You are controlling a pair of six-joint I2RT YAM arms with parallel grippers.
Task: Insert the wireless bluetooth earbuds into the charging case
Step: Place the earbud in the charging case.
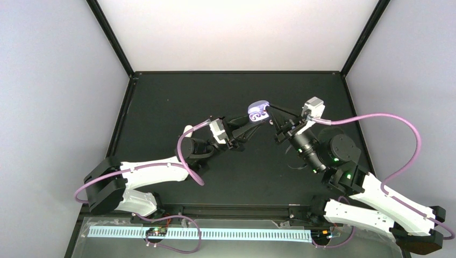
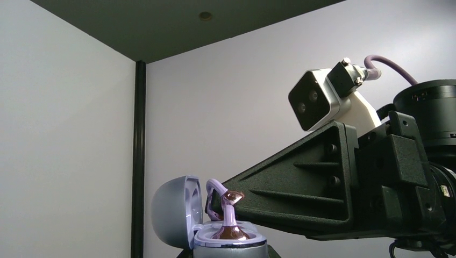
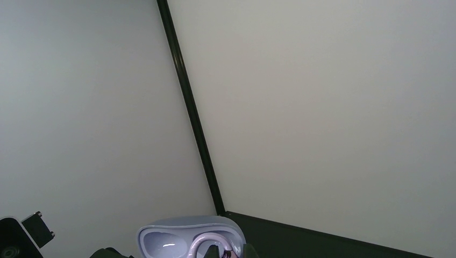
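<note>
Top external: left arm (image 1: 156, 173) and right arm (image 1: 376, 194) meet at case (image 1: 258, 110).

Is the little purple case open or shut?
Open. The charging case has its lid tipped back off the base, its hollow inside showing, with a purple earbud at the opening.

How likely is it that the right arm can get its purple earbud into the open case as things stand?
Probably yes: the right end effector holds the earbud at the mouth of the charging case, the lid stands open, and the left end effector grips the case.
</note>
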